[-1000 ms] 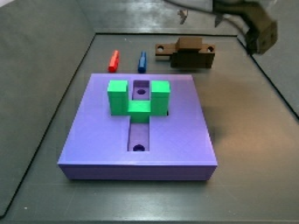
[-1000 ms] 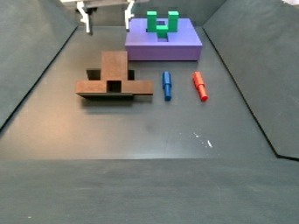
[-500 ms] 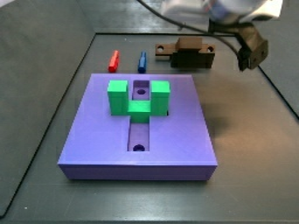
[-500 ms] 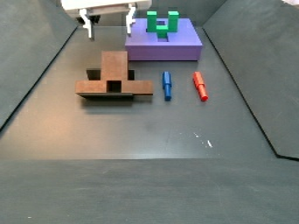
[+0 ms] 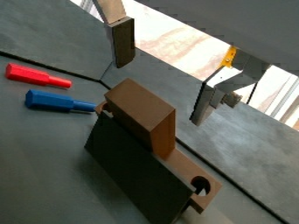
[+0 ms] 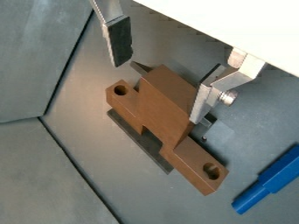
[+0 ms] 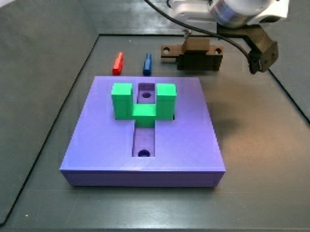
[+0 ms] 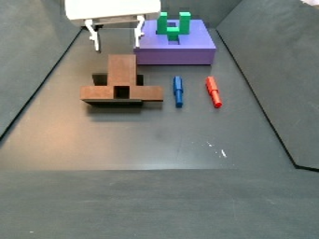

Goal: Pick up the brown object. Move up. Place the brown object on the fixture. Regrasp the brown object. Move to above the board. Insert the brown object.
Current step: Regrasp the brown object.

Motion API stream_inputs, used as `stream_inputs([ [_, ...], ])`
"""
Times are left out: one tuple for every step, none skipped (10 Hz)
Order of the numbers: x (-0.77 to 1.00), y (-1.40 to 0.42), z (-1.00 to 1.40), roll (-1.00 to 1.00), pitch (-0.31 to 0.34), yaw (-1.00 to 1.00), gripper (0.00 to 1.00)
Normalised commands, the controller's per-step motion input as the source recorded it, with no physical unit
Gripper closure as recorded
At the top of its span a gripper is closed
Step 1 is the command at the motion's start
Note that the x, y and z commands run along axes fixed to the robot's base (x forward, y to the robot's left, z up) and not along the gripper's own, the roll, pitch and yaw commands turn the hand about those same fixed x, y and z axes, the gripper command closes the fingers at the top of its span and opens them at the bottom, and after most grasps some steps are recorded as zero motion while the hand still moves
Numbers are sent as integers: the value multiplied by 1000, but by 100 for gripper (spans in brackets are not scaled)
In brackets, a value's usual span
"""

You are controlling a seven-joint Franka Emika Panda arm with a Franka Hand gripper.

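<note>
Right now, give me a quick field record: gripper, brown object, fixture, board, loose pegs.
gripper: open, empty, hovering above the brown object with a finger on each side
brown object: lying on the fixture, not gripped
fixture: on the floor under the brown object, beside the pegs
board: purple, apart from the gripper, green block in the central slot
green block: upright on the board
red peg: lying on the floor beside the blue one
blue peg: lying between the red peg and the fixture
</note>
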Motion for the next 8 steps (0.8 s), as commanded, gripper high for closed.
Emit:
stream_inputs([
  [0, 106, -266, 163, -9, 0, 0],
  [-17, 120, -269, 151, -17, 0, 0],
  [-26, 126, -254, 89, -31, 0, 0],
  [0, 129, -251, 80, -31, 0, 0],
  [0, 140, -249, 89, 0, 0, 0],
  [0, 129, -271, 114, 0, 0, 0],
  [0, 111, -286, 149, 0, 0, 0],
  [0, 106, -257, 123, 0, 0, 0],
])
